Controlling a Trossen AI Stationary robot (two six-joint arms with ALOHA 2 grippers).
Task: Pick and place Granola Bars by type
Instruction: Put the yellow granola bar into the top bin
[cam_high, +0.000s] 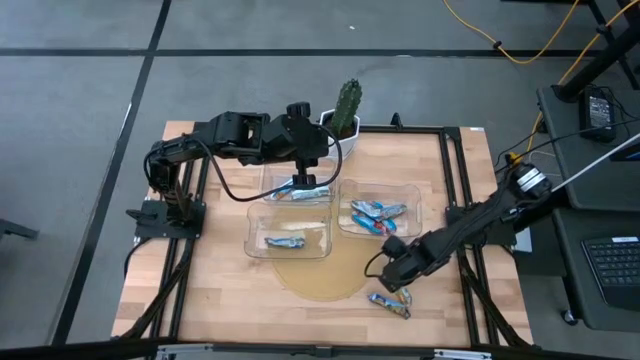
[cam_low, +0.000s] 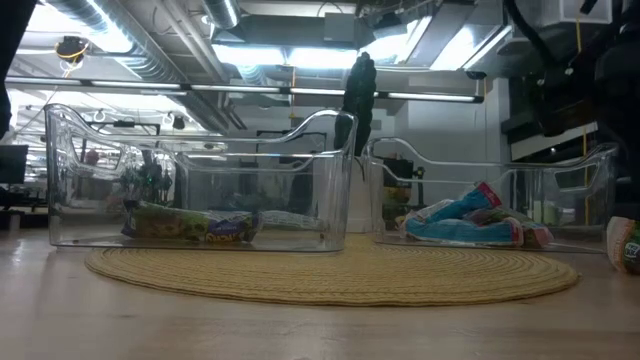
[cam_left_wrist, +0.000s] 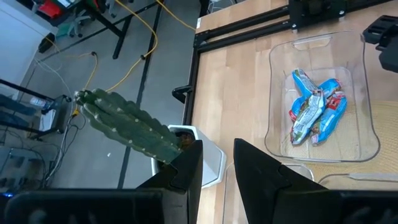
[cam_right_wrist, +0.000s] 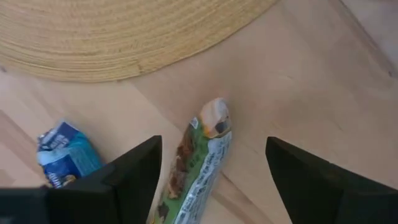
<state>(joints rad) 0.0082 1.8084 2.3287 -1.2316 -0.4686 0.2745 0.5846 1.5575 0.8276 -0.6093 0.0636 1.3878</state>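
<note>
— Where is the right claw (cam_right_wrist: 211, 168)?
— Just off the woven mat (cam_right_wrist: 124, 37), released, straddling a green granola bar (cam_right_wrist: 199, 165) lying on the surface (cam_right_wrist: 311, 81).
— The left claw (cam_left_wrist: 217, 165)?
— Near the cactus (cam_left_wrist: 124, 121); part open and empty.

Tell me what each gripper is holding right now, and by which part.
The right gripper holds nothing: its fingers stand open either side of a green-wrapped granola bar lying on the table. The left gripper, above the rear bin, holds nothing either.
</note>
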